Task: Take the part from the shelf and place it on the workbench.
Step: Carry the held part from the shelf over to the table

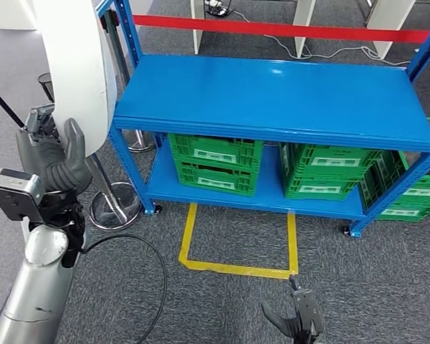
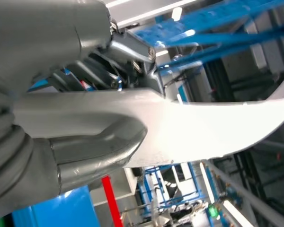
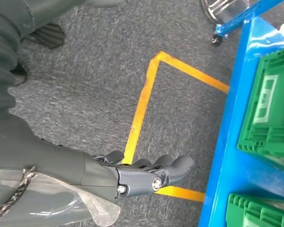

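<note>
- The left hand (image 1: pixel 53 161) is raised beside the left end of the blue shelf (image 1: pixel 277 97), fingers clamped on the curved white part (image 1: pixel 74 61)
- The right hand (image 1: pixel 299 319) hangs low over the grey carpet (image 1: pixel 229 308) near the yellow tape (image 1: pixel 237 269), fingers apart, holding nothing
- Green crates (image 1: pixel 216 161) sit on the shelf's lower level

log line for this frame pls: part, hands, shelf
part: white curved part held up in left hand | right hand open, low over carpet | shelf top bare | phase: carrying
</note>
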`<state>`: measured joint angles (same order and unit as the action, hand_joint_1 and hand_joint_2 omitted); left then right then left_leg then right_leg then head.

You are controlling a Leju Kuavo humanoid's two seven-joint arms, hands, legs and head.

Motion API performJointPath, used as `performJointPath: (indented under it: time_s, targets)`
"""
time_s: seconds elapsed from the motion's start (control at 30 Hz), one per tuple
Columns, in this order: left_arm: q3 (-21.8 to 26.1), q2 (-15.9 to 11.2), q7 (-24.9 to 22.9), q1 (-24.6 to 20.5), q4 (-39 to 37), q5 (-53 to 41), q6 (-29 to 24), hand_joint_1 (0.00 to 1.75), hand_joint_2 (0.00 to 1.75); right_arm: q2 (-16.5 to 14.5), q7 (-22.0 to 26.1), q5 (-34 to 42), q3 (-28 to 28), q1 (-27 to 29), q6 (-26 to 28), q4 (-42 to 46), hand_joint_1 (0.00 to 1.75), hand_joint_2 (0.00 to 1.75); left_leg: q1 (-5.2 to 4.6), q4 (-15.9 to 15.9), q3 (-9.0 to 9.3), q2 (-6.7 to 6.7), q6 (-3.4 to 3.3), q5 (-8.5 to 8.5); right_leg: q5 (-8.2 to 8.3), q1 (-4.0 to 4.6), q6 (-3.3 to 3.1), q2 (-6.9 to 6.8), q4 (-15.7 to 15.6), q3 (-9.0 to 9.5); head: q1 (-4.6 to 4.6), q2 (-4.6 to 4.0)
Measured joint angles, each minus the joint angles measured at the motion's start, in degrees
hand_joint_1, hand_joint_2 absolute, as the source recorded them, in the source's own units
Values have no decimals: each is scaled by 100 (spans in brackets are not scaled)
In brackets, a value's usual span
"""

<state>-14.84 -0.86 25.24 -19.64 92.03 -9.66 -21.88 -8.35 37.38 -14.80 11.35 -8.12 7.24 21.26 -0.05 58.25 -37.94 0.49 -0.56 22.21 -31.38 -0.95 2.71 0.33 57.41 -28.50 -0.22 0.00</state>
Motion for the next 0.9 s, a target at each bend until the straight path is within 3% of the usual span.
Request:
performJointPath:
  time_s: [0.07,0.1,0.13,0.2,0.23,0.27,0.3,0.33,0.4,0.47,0.53,0.6,0.67,0.73,0.77,0.8,0.83,0.9]
  targets:
    - [-7,-22,11,9,-1,41,75,175,175,0,0,-7,3,13,-4,-3,0,175,10,19,-53,-2,49,-14,37,-5,-126,-2,-3,-84,-3,-1]
    - [-8,-36,10,17,-1,96,145,175,175,0,0,-9,4,19,-6,-4,0,175,18,103,-98,-6,78,104,77,-8,-189,-10,-2,-126,-5,-1]
    - [-9,-49,8,26,-1,171,232,175,175,0,0,-11,7,19,-5,-5,0,175,25,294,-163,-11,108,310,126,-14,-247,-19,-5,-171,-10,-1]
    - [-9,-73,19,47,-1,346,427,175,175,0,0,-13,19,17,-13,-7,0,175,31,974,-338,-16,151,832,213,-5,-301,-28,0,-258,-18,-1]
    - [-8,-87,36,65,-1,432,525,175,175,0,0,-13,27,18,-21,-8,0,175,31,1337,-409,-16,156,991,254,4,-308,-28,3,-309,-19,-1]
    - [-7,-104,58,87,-1,509,616,175,175,0,0,-10,36,21,-32,-9,0,175,30,1582,-427,-17,149,1032,293,17,-312,-28,7,-359,-20,0]
    - [-6,-123,82,107,-1,566,691,175,175,0,0,-5,42,23,-42,-10,0,175,28,1642,-366,-18,127,969,330,33,-315,-28,11,-407,-20,0]
    - [-3,-139,104,120,0,604,752,175,175,0,0,1,48,24,-50,-10,0,175,20,1478,-205,-19,90,836,362,51,-316,-28,13,-447,-20,0]
    - [3,-159,136,129,8,627,838,175,175,-3,0,22,61,22,-79,-10,0,175,-16,706,327,-34,-42,620,411,85,-308,-29,16,-495,-14,0]
    - [14,-164,150,132,21,622,904,175,175,-9,0,50,93,16,-107,-10,0,175,-61,78,705,-51,-141,589,463,89,-265,-31,17,-530,-11,0]
    - [22,-164,155,138,28,613,948,175,175,-11,0,69,132,14,-122,-10,0,175,-82,-91,756,-48,-157,597,521,78,-197,-30,9,-560,-15,0]
    - [25,-164,156,140,29,609,976,175,175,-8,0,75,165,16,-131,-10,0,175,-57,-174,750,-11,-168,537,457,80,-139,-26,77,-637,-9,0]
    - [26,-159,158,146,29,609,990,175,175,-3,0,83,189,14,-132,-10,0,175,-25,-227,721,32,-192,472,154,71,-90,-25,519,-853,7,0]
    - [27,-155,159,169,29,609,992,175,175,3,0,87,210,23,-132,-10,0,175,-29,-217,654,66,-211,434,-200,53,-43,-27,1265,-1160,13,0]
    - [28,-155,158,184,29,609,992,175,175,6,0,87,219,32,-132,-10,0,175,-32,-206,622,88,-211,418,-273,47,-24,-28,1513,-1252,11,0]
    - [28,-155,159,195,29,609,992,175,175,8,0,87,226,39,-132,-10,0,175,-34,-189,593,112,-209,407,-242,42,-12,-32,1555,-1241,12,0]
    - [28,-155,159,202,29,609,992,175,175,10,0,87,230,41,-132,-10,0,175,-34,-169,572,136,-206,402,-109,39,-9,-47,1356,-1106,13,0]
    - [29,-155,160,205,29,609,992,175,175,14,0,87,238,28,-131,-10,0,175,-45,-126,548,188,-187,405,202,49,-28,-173,580,-646,14,0]
